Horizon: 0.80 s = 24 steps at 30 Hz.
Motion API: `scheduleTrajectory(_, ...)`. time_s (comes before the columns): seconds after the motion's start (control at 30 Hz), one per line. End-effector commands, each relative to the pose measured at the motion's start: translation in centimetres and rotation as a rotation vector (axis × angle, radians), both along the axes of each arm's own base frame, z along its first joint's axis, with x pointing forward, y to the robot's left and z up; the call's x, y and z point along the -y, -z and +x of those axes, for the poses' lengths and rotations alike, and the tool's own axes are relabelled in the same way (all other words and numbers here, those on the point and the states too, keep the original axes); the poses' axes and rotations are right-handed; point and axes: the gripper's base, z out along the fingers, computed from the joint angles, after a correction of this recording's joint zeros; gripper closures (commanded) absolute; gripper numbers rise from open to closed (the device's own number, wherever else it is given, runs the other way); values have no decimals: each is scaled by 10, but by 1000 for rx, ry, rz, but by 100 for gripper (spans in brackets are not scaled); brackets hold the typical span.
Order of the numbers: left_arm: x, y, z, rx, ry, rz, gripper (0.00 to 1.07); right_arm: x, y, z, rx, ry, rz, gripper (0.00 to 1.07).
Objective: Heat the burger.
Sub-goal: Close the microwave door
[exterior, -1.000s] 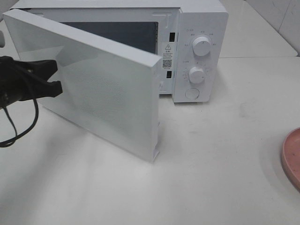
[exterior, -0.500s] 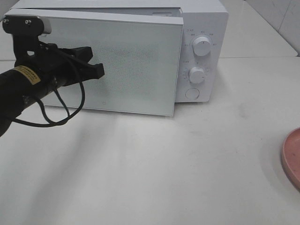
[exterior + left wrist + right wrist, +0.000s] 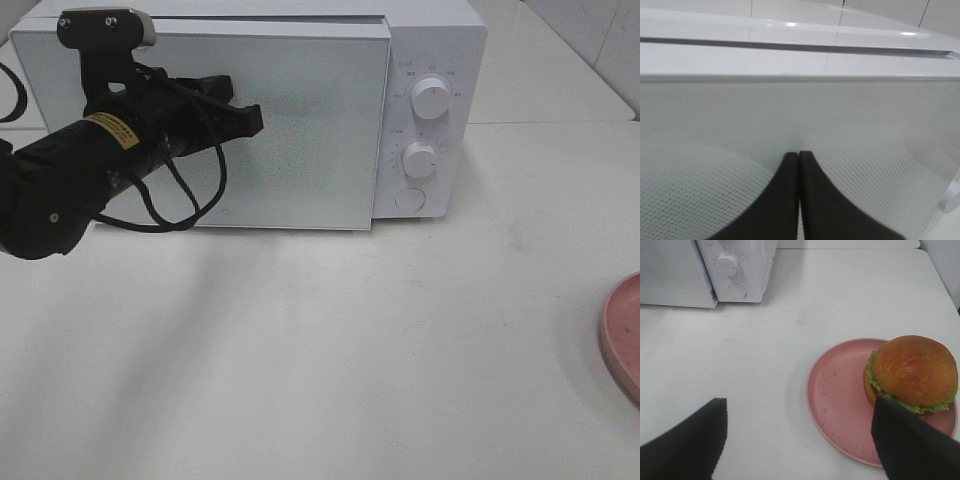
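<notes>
We judge the task to be near its end. The tall burger with its glossy golden-brown bun and green lettuce frill [image 3: 912,375] sits on the round pink plate [image 3: 840,405], out on the white tabletop [image 3: 400,350] and not inside the oven. In the right wrist view it lies just ahead of our right gripper [image 3: 800,440], close by one of the two dark fingers [image 3: 910,445], with the other finger well off to the left of the plate. Those fingers stand wide apart and hold nothing.

Our left gripper [image 3: 250,120] has its two black fingers [image 3: 812,200] pressed together, with nothing between them. Their joined tips meet the dotted glass front of the white box-shaped microwave's door [image 3: 300,120], which lies flush, or very nearly flush, against the cabinet. The two round white dials [image 3: 430,98] and the round button below them sit well beyond the fingertips, past the door's free edge.

So what we can count as done is most of the job: the burger is heated, back on the plate and within reach of the right arm. What is left, as we read it, is only to finish pushing the door shut.
</notes>
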Motion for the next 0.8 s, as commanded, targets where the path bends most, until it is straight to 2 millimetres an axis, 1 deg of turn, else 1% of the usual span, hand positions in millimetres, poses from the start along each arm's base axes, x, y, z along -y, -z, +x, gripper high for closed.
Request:
scheduleTrajectory(0.03,5,-7,9,20,-17,-28,107,0,0,-4,36,0,-1,31)
scheduleTrajectory(0.07,5,-7,9,20,-17,-28,107,0,0,-4,36,0,-1,31)
scheduleTrajectory(0.13,8,-10,17,17,-37,-46,107,0,0,-4,36,0,-1,31)
scheduleTrajectory(0.17,8,-10,17,17,-37,-46,107,0,0,-4,36,0,-1,31)
scheduleTrajectory(0.33,16,-9,30,20,-34,-11,107,0,0,-4,36,0,-1,31)
scheduleTrajectory(0.37,16,-9,30,20,-34,-11,107,0,0,-4,36,0,-1,31)
scheduleTrajectory(0.5,20,-11,41,6,-61,-36,107,0,0,-4,36,0,-1,31)
scheduleTrajectory(0.6,23,-12,45,0,-56,-34,107,0,0,-4,36,0,-1,31)
scheduleTrajectory(0.73,25,-14,41,0,-23,-9,107,0,0,-4,36,0,-1,31)
scheduleTrajectory(0.77,28,-15,33,-24,5,14,107,0,0,-4,36,0,-1,31)
scheduleTrajectory(0.8,28,-15,33,-24,5,14,107,0,0,-4,36,0,-1,31)
